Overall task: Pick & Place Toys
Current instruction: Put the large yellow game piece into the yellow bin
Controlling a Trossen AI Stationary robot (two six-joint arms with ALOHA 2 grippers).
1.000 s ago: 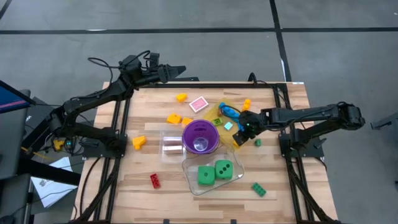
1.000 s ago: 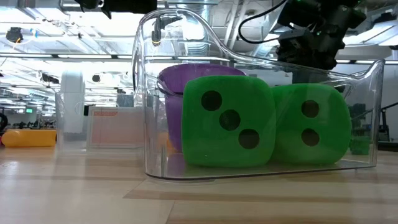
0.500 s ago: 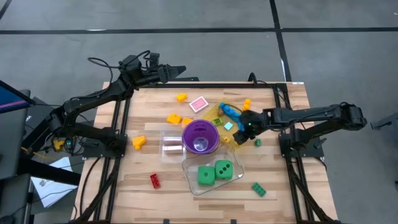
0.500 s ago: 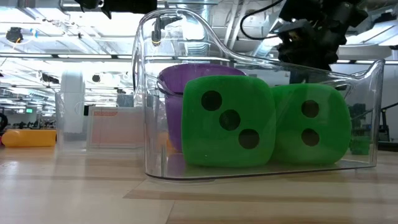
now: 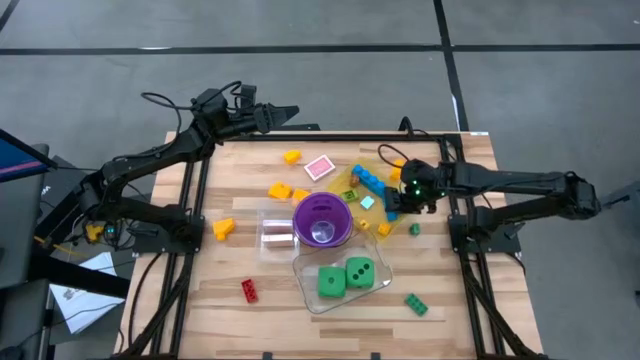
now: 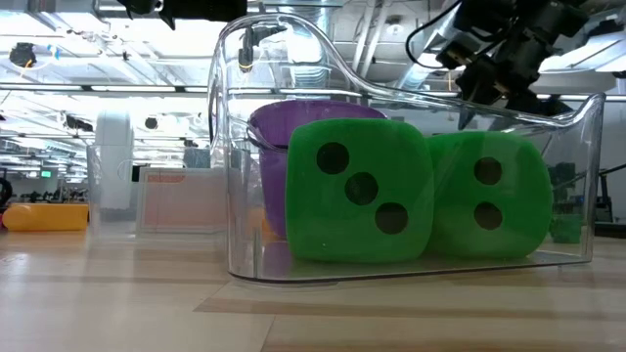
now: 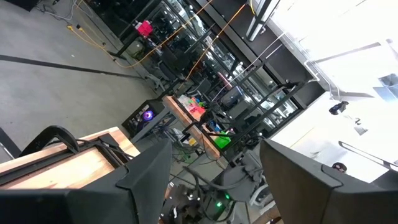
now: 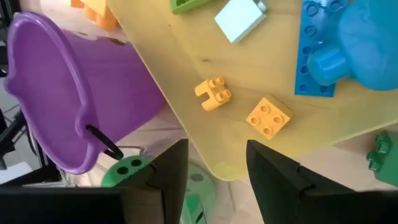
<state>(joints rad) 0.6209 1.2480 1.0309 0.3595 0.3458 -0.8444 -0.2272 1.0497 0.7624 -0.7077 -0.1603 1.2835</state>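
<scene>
purple cup (image 5: 321,220) and clear tubs (image 5: 277,228) crowd table centre, left half (image 5: 235,190) mostly open

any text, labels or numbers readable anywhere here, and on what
No readable words, brands or numbers in any view.
green dice: black pips only, three on the near face, two on the other die.
pink card: a white patch, too small to read.
Papers on the floor beside the table: too small to read.

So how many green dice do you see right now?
2: both sit side by side in the clear tub at the table's near edge, left die and right die. Others could be hidden.
</scene>
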